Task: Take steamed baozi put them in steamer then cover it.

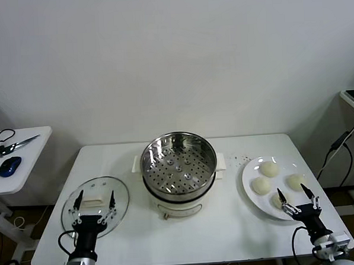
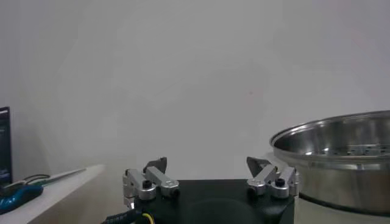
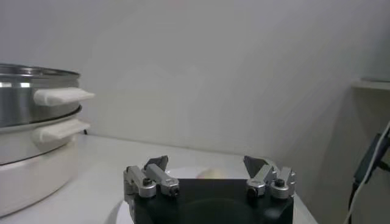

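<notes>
From the head camera you look forward and down from above the near edge of the white rectangular table, with the round shiny steel perforated steamer basket at frame centre. Your left wrist camera sits low, facing level toward the wall, catching that steamer at the right edge. Your right wrist camera, equally low, shows it at the left edge. All three views share it.
</notes>
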